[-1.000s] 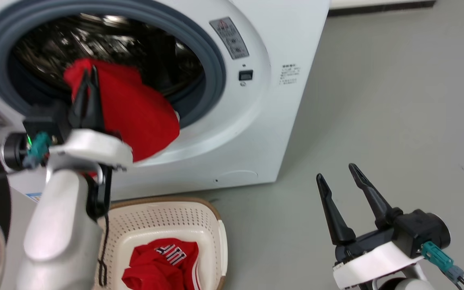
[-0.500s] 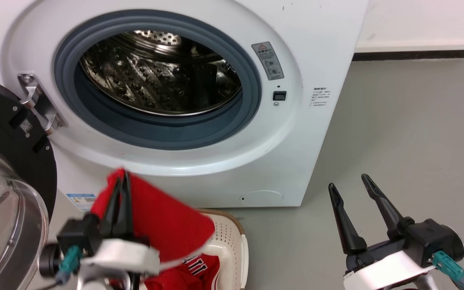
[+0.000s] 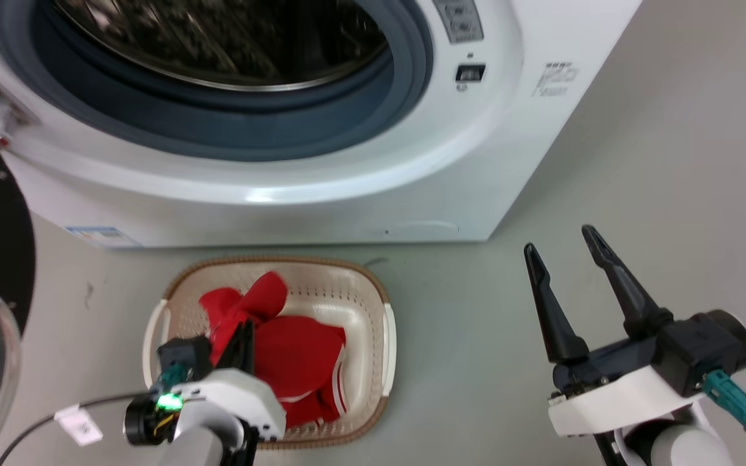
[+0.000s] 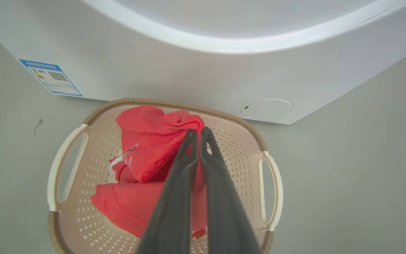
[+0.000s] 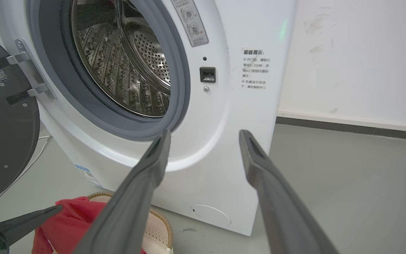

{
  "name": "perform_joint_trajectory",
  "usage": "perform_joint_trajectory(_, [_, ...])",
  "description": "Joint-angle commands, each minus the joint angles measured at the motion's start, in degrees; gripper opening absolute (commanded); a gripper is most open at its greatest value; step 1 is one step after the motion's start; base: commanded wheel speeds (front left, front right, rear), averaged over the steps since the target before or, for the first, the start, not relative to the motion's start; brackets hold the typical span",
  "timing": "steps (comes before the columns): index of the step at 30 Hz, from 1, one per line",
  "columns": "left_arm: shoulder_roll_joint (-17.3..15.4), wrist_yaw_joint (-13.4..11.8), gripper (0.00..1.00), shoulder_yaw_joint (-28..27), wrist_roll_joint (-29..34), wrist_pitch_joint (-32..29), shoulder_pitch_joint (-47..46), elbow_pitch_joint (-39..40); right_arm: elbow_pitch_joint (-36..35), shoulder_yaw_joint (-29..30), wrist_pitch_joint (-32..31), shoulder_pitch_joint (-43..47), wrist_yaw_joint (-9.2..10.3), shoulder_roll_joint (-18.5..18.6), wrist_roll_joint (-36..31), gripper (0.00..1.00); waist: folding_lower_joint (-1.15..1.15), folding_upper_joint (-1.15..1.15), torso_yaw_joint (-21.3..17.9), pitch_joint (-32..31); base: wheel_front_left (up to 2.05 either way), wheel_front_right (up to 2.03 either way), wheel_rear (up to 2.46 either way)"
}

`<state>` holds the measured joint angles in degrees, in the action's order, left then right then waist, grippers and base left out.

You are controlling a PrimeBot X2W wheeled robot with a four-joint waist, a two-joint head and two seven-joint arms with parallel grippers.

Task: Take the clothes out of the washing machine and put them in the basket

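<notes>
Left end effector (image 4: 198, 133) pinches the clothes (image 4: 146, 148) over the basket (image 4: 224, 115); right end effector (image 3: 557, 241) gapes wide. Rising unreleased could drag clothes out.

Washing machine (image 3: 321, 207) top beyond frame.

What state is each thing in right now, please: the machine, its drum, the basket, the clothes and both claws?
washing machine, door swung open
drum, bare steel where visible
basket, upright, clothes inside
clothes, crumpled in the basket
left claw, shut on the clothes over the basket
right claw, open and empty
</notes>
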<state>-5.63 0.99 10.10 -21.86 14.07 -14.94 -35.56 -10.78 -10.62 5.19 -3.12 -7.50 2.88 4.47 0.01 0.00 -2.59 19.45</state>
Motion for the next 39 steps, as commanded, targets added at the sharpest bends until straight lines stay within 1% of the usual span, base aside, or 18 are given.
perform_joint_trajectory(1, [0.03,0.29,0.0,0.13,0.15,0.23,-1.56,-0.93,-0.28,-0.09,0.39,-0.97,0.02,-0.01,-0.31,1.0,-0.01,0.0,-1.06,4.83,0.0,0.0,0.0])
perform_joint_trajectory(6, [0.72,1.74,0.0,0.49,-0.62,0.15,-10.93,-14.57,0.28,-0.61,1.49,-3.76,0.02,-0.02,0.26,1.0,-0.01,0.0,-2.46,11.23,0.0,0.0,0.0])
perform_joint_trajectory(11, [0.97,1.71,0.0,-0.33,-1.66,0.2,-17.87,-25.01,1.17,-1.18,2.9,-6.08,0.03,-0.02,0.64,1.0,-0.01,0.0,-4.0,16.09,0.0,0.0,0.0])
perform_joint_trajectory(16, [0.05,1.17,0.0,-1.76,-3.41,-0.71,-21.84,-33.14,2.4,-2.05,4.03,-7.76,0.03,-0.03,1.16,1.0,-0.01,0.0,-5.42,18.79,0.0,0.0,0.0])
perform_joint_trajectory(20, [-0.69,0.58,0.0,-2.48,-4.19,-0.17,-22.35,-35.78,3.55,-2.33,4.79,-8.31,0.03,-0.03,1.27,1.0,-0.01,0.0,-6.0,18.95,0.0,0.0,0.0])
perform_joint_trajectory(21, [-0.76,0.38,0.14,-2.46,-4.16,0.07,-22.01,-36.04,3.85,-2.34,4.84,-8.27,0.02,-0.03,1.34,1.0,-0.01,0.0,-6.06,18.63,0.0,0.0,0.0])
perform_joint_trajectory(22, [-0.72,0.21,0.84,-2.59,-4.33,0.31,-21.89,-36.18,4.11,-2.28,4.96,-8.3,0.02,-0.04,1.41,1.0,-0.01,0.0,-5.97,18.34,0.0,0.0,0.0])
perform_joint_trajectory(23, [-0.66,0.02,1.0,-2.66,-4.42,0.46,-21.83,-36.32,4.51,-2.19,4.97,-8.35,0.02,-0.04,1.47,1.0,-0.01,0.0,-5.76,17.83,0.0,0.0,0.0])
perform_joint_trajectory(27, [-0.4,0.55,1.0,-2.83,-4.31,1.06,-20.08,-36.25,6.24,-1.9,5.39,-7.79,0.03,-0.03,1.03,1.0,-0.01,0.0,-4.66,13.15,0.0,0.0,0.0])
perform_joint_trajectory(29, [-0.32,0.78,1.0,-2.86,-3.95,1.17,-18.97,-34.76,7.14,-1.55,5.31,-7.12,0.02,-0.02,0.86,1.0,-0.01,0.0,-3.88,9.95,0.0,0.0,0.0])
perform_joint_trajectory(34, [0.05,0.71,1.0,-4.18,-2.43,1.12,-13.59,-26.85,8.55,-0.16,4.86,-4.8,0.02,-0.02,0.83,1.0,-0.01,0.0,-1.86,0.97,0.0,0.0,0.0])
perform_joint_trajectory(39, [0.61,1.18,1.0,-5.91,0.31,1.13,-8.23,-17.7,8.41,1.8,3.46,-2.34,0.03,-0.02,0.0,1.0,-0.01,0.0,-0.5,-5.96,0.0,0.0,0.0])
